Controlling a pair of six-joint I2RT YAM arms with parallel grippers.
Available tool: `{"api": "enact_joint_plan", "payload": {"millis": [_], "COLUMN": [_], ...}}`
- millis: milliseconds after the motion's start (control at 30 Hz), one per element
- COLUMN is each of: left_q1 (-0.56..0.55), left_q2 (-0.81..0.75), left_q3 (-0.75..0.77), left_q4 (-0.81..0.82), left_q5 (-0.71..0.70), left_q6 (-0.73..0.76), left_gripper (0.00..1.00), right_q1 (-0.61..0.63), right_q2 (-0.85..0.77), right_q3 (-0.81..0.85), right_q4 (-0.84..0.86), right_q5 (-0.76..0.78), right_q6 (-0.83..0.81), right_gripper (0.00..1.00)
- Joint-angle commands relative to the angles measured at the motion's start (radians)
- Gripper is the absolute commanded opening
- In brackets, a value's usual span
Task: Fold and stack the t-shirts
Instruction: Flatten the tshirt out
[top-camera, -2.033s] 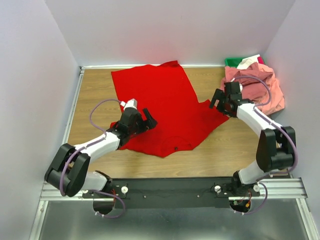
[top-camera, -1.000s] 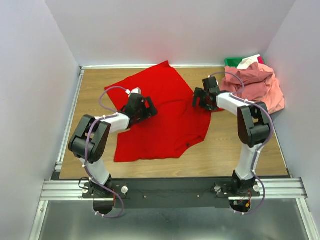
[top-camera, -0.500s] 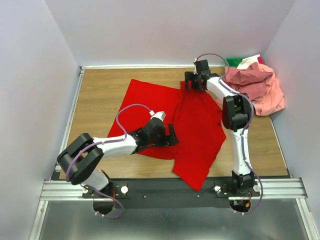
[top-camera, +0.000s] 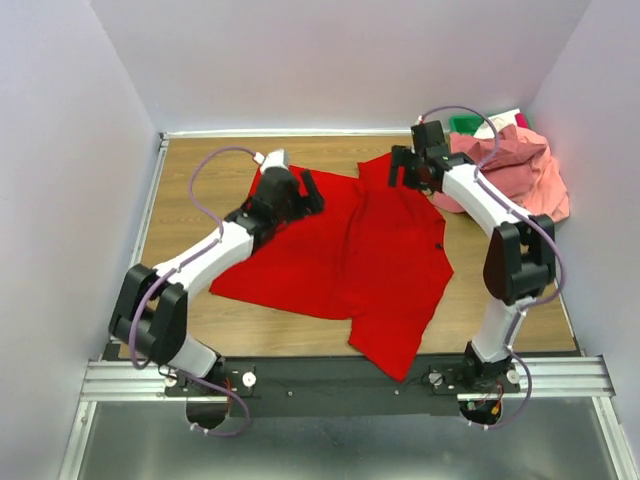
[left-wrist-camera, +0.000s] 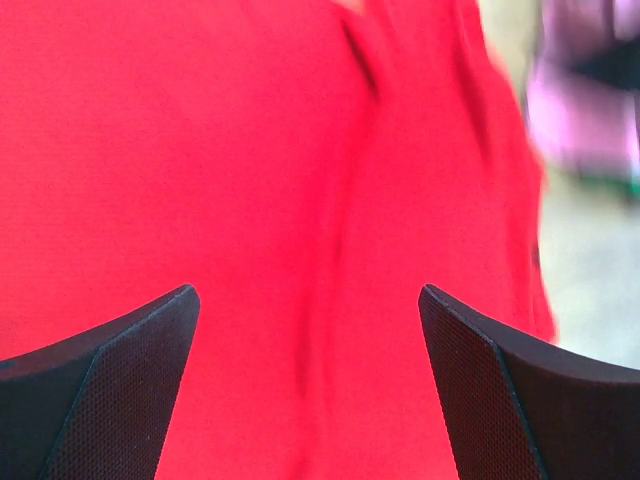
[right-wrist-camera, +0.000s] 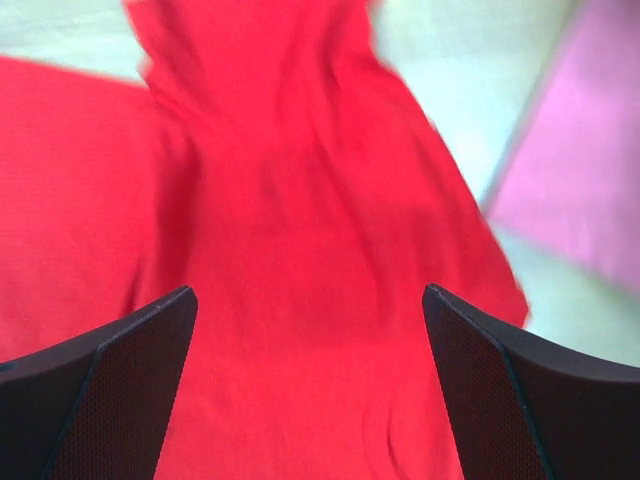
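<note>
A bright red t-shirt (top-camera: 350, 250) lies spread and creased across the middle of the table, and its near corner reaches the front rail. My left gripper (top-camera: 308, 192) hovers open over the shirt's far left part. The left wrist view shows red cloth (left-wrist-camera: 250, 150) below the left gripper (left-wrist-camera: 305, 300), with nothing between its fingers. My right gripper (top-camera: 402, 170) is open above the shirt's far edge. In the right wrist view the right gripper (right-wrist-camera: 310, 300) likewise holds nothing, with red cloth (right-wrist-camera: 290, 200) beneath it. Salmon pink t-shirts (top-camera: 515, 170) lie heaped at the far right.
A green bin (top-camera: 463, 123) stands in the far right corner behind the pink heap, with white cloth on it. White walls close in the table on three sides. Bare wood (top-camera: 190, 180) shows at the left, and the metal rail (top-camera: 340, 378) runs along the front.
My left gripper has swung from the shirt's near middle to its far left part. The right gripper has shifted slightly right. The red shirt lies spread much as before.
</note>
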Motion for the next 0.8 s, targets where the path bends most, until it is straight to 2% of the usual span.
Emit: {"api": "enact_joint_plan", "payload": {"millis": [0, 67, 100, 167, 367, 500, 767], "left_q1": [0.144, 0.174, 0.192, 0.211, 0.252, 0.286, 0.395], "left_q2": [0.13, 0.251, 0.292, 0.419, 0.682, 0.797, 0.874], "left_q3": [0.152, 0.296, 0.347, 0.485, 0.755, 0.86, 0.877], "left_q4": [0.009, -0.034, -0.084, -0.133, -0.282, -0.342, -0.342], "left_q5": [0.115, 0.14, 0.078, 0.068, 0.022, 0.06, 0.094], "left_q6": [0.115, 0.162, 0.178, 0.219, 0.285, 0.329, 0.369], "left_gripper": [0.99, 0.99, 0.99, 0.99, 0.99, 0.99, 0.99], "right_q1": [0.002, 0.002, 0.001, -0.001, -0.024, -0.028, -0.031], "right_q2": [-0.045, -0.042, -0.039, -0.017, 0.073, 0.134, 0.245], "right_q3": [-0.16, -0.209, -0.222, -0.245, -0.233, -0.191, -0.055], "right_q4": [-0.045, -0.043, -0.04, -0.037, -0.019, -0.016, -0.011], "right_q5": [0.07, 0.097, 0.108, 0.149, 0.121, 0.099, 0.046], "right_q6": [0.156, 0.175, 0.193, 0.219, 0.223, 0.206, 0.126], "right_gripper": [1.0, 1.0, 1.0, 1.0, 1.0, 1.0, 1.0]}}
